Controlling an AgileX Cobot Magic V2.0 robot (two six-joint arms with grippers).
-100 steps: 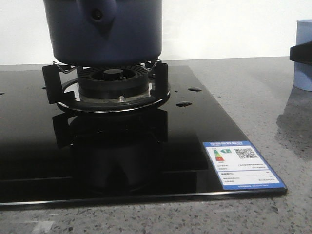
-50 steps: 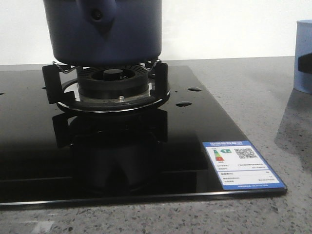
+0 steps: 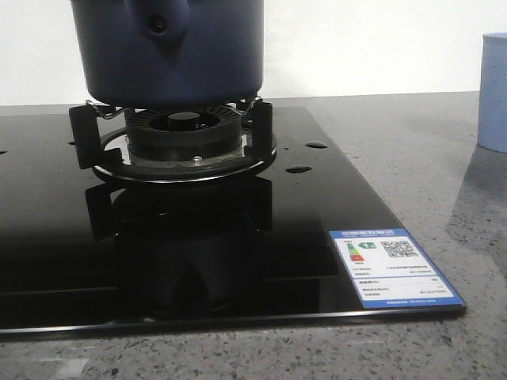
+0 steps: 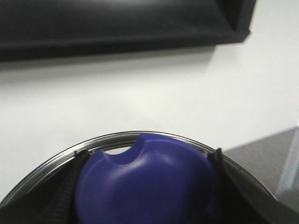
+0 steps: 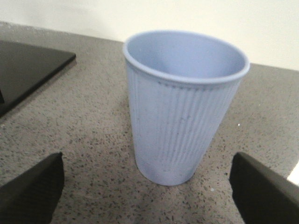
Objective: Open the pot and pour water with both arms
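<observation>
Right hand (image 5: 145, 196) wide, cup (image 5: 183, 102) between; left hand (image 4: 147, 186) grips blue knob (image 4: 145, 182).

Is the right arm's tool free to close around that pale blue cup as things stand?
Probably yes. The cup stands upright on the counter, centred between the right tool's two wide-open fingers, with nothing between them. It looks slightly ahead of the fingertips, so a short advance may be needed.

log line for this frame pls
pot: on burner | left gripper: around lid knob, grip unclear | right gripper: open, facing cup | cup: upright on counter
</observation>
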